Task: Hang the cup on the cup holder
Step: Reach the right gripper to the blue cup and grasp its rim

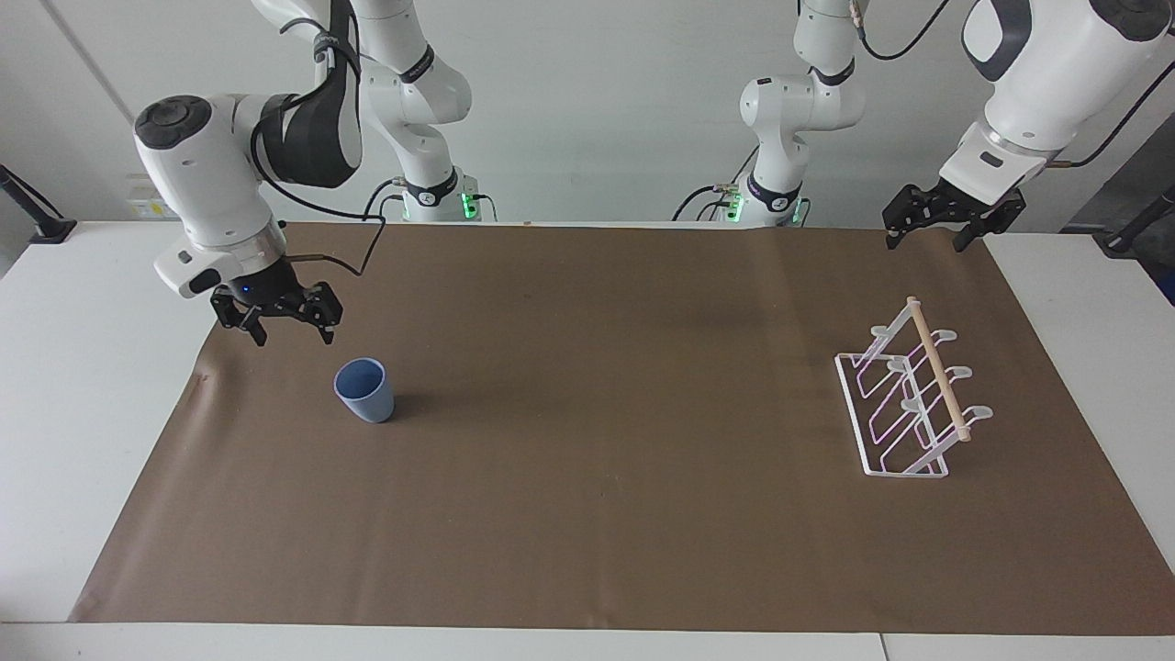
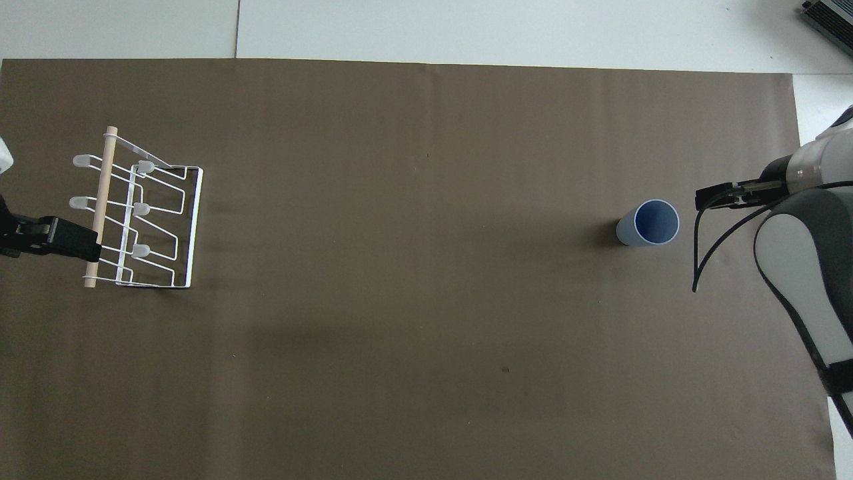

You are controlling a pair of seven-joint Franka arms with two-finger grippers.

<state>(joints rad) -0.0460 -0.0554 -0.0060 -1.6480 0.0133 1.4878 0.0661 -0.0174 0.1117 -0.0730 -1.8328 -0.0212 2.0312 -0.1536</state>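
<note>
The dusty-blue cup (image 1: 364, 390) (image 2: 648, 223) stands upright, mouth up, on the brown mat toward the right arm's end of the table. My right gripper (image 1: 293, 338) hangs open and empty high over the mat, well above the cup's level and apart from it. The white wire cup holder (image 1: 904, 404) (image 2: 143, 213), with its wooden bar on top, stands toward the left arm's end. My left gripper (image 1: 925, 243) waits open and empty in the air over the mat near the cup holder.
A brown mat (image 1: 606, 459) covers most of the white table (image 1: 83, 367). A black cable (image 2: 706, 253) loops down from the right arm's wrist. A grey device (image 2: 830, 20) sits at the table's corner farthest from the robots.
</note>
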